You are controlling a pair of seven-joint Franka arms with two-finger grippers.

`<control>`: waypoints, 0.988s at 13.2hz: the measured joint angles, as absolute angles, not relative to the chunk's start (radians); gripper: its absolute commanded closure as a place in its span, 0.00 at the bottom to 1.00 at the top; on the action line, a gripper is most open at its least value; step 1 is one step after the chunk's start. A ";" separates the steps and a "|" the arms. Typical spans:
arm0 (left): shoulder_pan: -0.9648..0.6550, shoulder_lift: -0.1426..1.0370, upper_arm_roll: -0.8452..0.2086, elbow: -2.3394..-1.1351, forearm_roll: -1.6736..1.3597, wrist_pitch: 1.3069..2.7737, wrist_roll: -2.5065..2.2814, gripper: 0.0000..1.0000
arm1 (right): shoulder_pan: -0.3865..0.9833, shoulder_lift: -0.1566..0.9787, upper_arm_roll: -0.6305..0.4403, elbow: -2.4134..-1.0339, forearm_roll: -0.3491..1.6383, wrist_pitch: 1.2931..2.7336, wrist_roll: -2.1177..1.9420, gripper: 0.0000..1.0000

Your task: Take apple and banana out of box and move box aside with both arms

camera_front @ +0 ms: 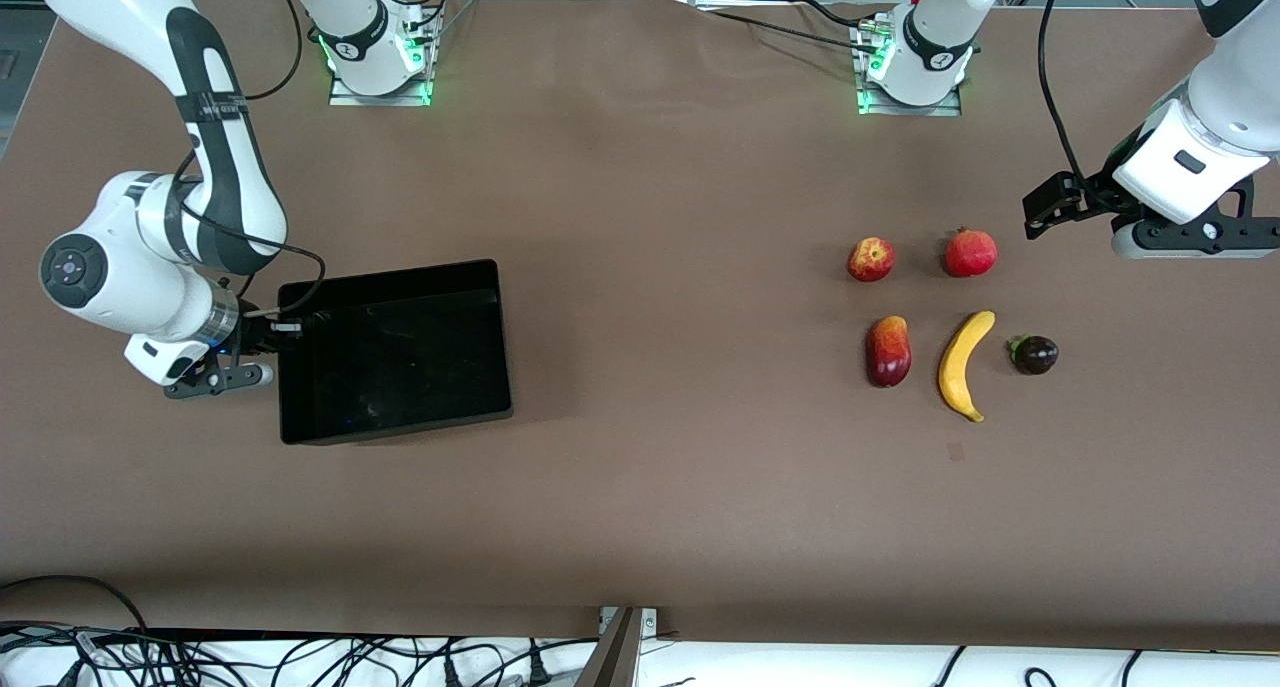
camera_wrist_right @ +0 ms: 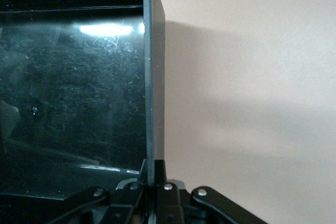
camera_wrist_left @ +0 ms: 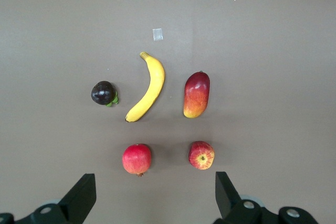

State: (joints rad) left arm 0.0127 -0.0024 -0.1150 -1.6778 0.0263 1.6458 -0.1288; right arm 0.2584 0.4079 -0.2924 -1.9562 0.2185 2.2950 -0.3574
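Observation:
The black box sits toward the right arm's end of the table. My right gripper is shut on its end wall, which runs between the jaws of the right gripper. Five fruits lie toward the left arm's end: apple, pomegranate, mango, banana, dark purple fruit. My left gripper hangs open and empty above the table beside the pomegranate. The left wrist view shows my left gripper, the apple, pomegranate, mango, banana and purple fruit.
A small tape mark lies on the brown table nearer the front camera than the banana. Cables run along the table's front edge. The box holds nothing.

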 measured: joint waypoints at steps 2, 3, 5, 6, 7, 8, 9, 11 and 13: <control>0.013 -0.002 -0.115 -1.678 0.026 1.646 -0.129 0.00 | 0.258 0.413 -0.292 -2.000 0.232 2.340 -0.369 1.00; 0.013 -0.002 -0.115 -1.678 0.026 1.646 -0.129 0.00 | 0.258 0.416 -0.292 -2.012 0.239 2.352 -0.370 1.00; 0.013 -0.002 -0.115 -1.678 0.026 1.646 -0.129 0.00 | 0.257 0.421 -0.292 -2.033 0.247 2.389 -0.372 0.51; 0.013 -0.002 -0.116 -1.678 0.026 1.646 -0.129 0.00 | 0.257 0.419 -0.292 -2.039 0.249 2.396 -0.375 0.01; 0.013 -0.002 -0.116 -1.678 0.026 1.646 -0.129 0.00 | 0.257 0.420 -0.292 -2.039 0.251 2.398 -0.375 0.00; 0.013 -0.002 -0.116 -1.678 0.026 1.646 -0.129 0.00 | 0.257 0.421 -0.291 -2.039 0.251 2.403 -0.375 0.00; 0.013 -0.002 -0.116 -1.678 0.026 1.646 -0.129 0.00 | 0.257 0.418 -0.290 -2.035 0.251 2.405 -0.375 0.00; 0.013 -0.002 -0.116 -1.678 0.026 1.646 -0.129 0.00 | 0.261 0.393 -0.284 -2.010 0.251 2.366 -0.372 0.00; 0.013 -0.002 -0.116 -1.678 0.026 1.646 -0.129 0.00 | 0.267 0.343 -0.281 -1.967 0.251 2.264 -0.347 0.00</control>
